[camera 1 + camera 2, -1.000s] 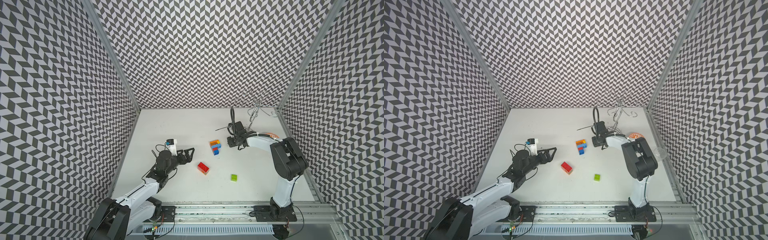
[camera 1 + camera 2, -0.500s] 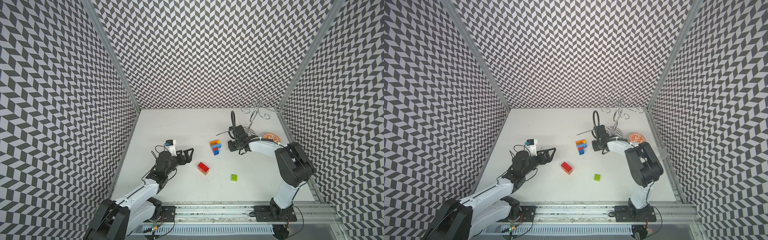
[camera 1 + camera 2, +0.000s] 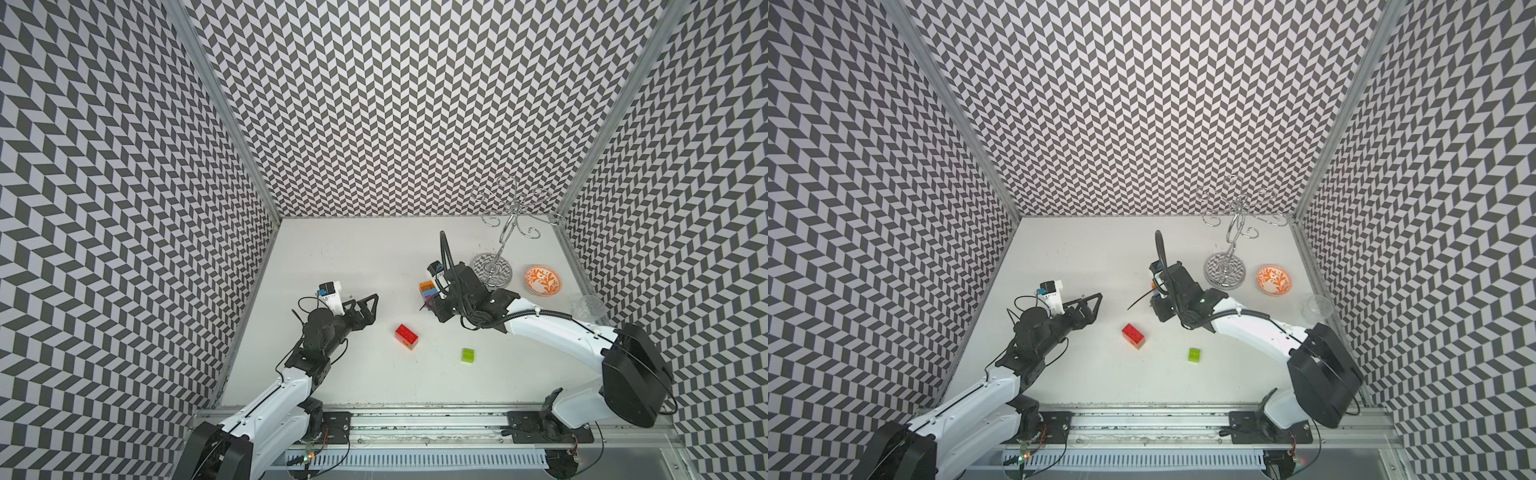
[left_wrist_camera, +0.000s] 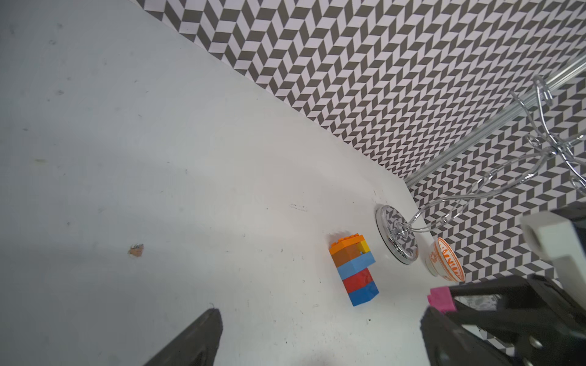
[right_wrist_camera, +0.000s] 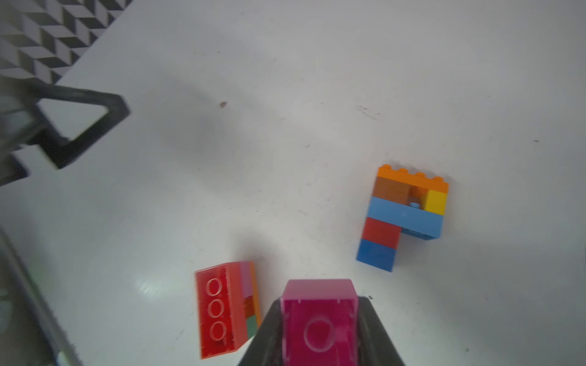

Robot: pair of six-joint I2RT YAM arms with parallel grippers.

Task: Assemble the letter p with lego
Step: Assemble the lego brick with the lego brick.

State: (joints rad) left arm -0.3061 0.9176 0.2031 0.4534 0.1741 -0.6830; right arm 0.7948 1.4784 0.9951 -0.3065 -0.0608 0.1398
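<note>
A P-shaped lego assembly [image 5: 402, 215] of orange, brown, yellow, light blue, red and blue bricks lies flat on the white table [image 3: 353, 257]. It also shows in the left wrist view [image 4: 353, 269] and, partly covered by my right arm, in a top view [image 3: 427, 290]. My right gripper [image 5: 319, 304] is shut on a pink brick [image 5: 320, 320] just in front of the assembly [image 3: 434, 305]. A red-topped brick stack [image 3: 406, 336] stands nearby. A lime brick [image 3: 468, 355] sits alone. My left gripper [image 3: 370, 309] is open and holds nothing.
A chrome wire stand [image 3: 492, 270] with a round base stands at the back right. Beside it are an orange patterned bowl [image 3: 542, 280] and a clear glass cup [image 3: 590, 307]. Patterned walls enclose the table on three sides.
My right arm has reached forward and leftward, bringing its gripper from beside the assembly to its near end. The left arm has moved slightly to the left.
</note>
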